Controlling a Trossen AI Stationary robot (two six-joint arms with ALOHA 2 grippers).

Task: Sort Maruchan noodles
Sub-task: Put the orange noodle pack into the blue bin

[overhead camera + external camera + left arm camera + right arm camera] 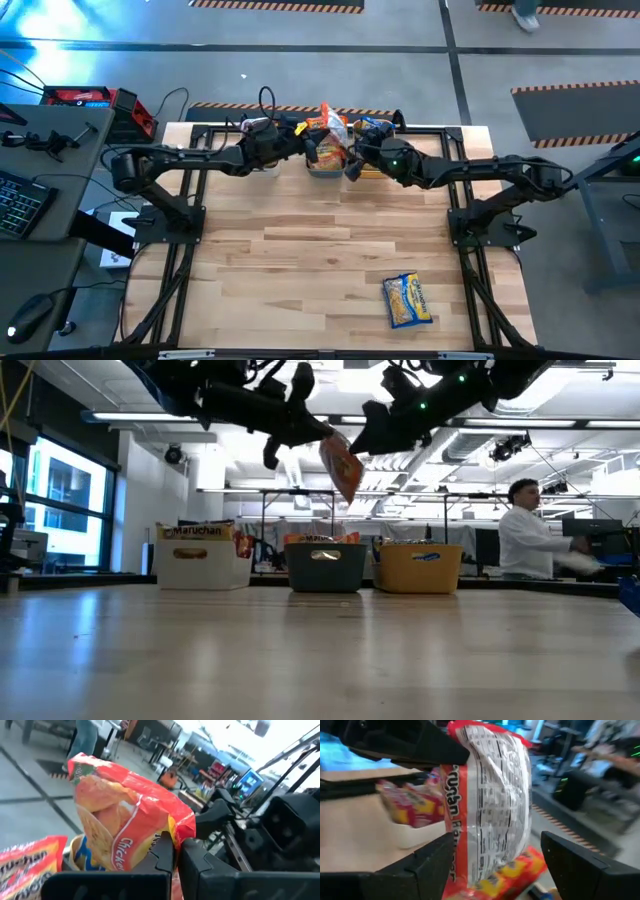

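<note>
From up here I read the job as nearly finished. The pale wooden counter (320, 260) fills the middle of the overhead frame and is almost bare of packets. Along its far edge, at top centre, stand three plastic bins: in the level view a white bin (200, 568) on the left, a teal-grey bin (325, 567) in the middle and an orange-yellow bin (418, 568) on the right. All three already show crinkly noodle packets poking above their rims, so I judge most of the sorting done, though I cannot count what is inside.

Both dark arms meet over those bins. The left pincer (176, 854) is clenched on the upper edge of an orange-red flat plastic Maruchan chicken packet (341, 467), which hangs tilted in the air above the teal-grey bin. The right pincer (492, 857) sits just beside the same packet, its fingers spread wide on either side and gripping nothing. It looks to me like a hand-over where only the left side now carries the packet, which is not yet in any bin.

What is left: dropping this packet into its matching bin, then fetching the one blue-and-yellow flat plastic noodle packet (408, 300) lying alone at the lower right of the counter, well apart from both arms.
</note>
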